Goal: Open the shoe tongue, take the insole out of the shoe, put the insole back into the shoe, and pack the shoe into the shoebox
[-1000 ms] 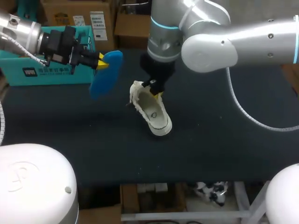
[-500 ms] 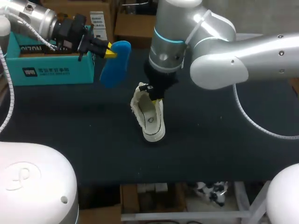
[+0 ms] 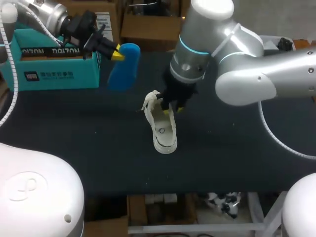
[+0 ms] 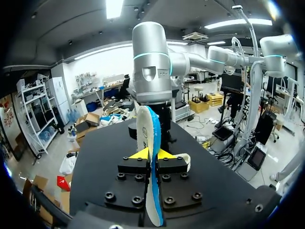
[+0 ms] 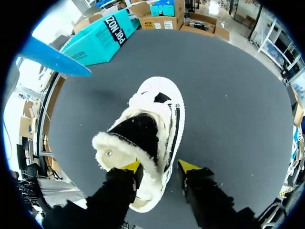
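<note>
From the head view, my left gripper point(image 3: 114, 54) sits in the upper left of the frame, its fingers pinched on the blue insole point(image 3: 123, 69) just beside the teal shoebox point(image 3: 49, 71). At the centre, the white shoe point(image 3: 163, 128) lies on the dark surface point(image 3: 237, 148) with my right gripper point(image 3: 173, 105) at its tongue end. On the left wrist view, the insole point(image 4: 145, 129) stands edge-on, clamped between the narrow fingers point(image 4: 138, 154). On the right wrist view, the right gripper point(image 5: 161, 167) is opening around the shoe's side wall, one tip in the fleecy lining and the other outside.
</note>
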{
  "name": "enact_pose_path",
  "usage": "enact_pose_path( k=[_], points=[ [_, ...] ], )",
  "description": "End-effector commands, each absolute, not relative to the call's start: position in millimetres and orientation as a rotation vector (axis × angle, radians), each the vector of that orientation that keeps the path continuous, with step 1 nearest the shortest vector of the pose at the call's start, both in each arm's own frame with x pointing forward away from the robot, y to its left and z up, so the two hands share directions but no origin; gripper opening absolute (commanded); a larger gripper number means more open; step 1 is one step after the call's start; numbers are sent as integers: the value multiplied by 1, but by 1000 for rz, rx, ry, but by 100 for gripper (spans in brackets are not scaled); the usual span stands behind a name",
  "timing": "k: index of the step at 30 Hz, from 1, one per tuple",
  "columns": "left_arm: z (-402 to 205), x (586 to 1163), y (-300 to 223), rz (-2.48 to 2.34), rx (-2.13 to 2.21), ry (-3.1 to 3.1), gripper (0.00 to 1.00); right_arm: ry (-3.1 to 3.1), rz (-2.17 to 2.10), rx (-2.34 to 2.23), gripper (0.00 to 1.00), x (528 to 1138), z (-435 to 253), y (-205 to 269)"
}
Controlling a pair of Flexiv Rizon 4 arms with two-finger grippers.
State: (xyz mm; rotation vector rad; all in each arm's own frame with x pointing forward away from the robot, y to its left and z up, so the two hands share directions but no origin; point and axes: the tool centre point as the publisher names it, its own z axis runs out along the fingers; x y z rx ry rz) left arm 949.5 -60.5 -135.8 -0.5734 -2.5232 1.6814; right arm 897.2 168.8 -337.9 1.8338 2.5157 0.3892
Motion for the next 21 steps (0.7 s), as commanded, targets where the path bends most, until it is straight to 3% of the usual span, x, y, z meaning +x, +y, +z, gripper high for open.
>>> enact_pose_path(
  k=[1,21],
  points=[
    [-131,947,-66,1673,-610,-2482,0,2464,475,1853,100,876,-319,148],
    [-115,910,-76,1710,-550,-2396,0,2464,475,1853,100,876,-319,148]
  ],
)
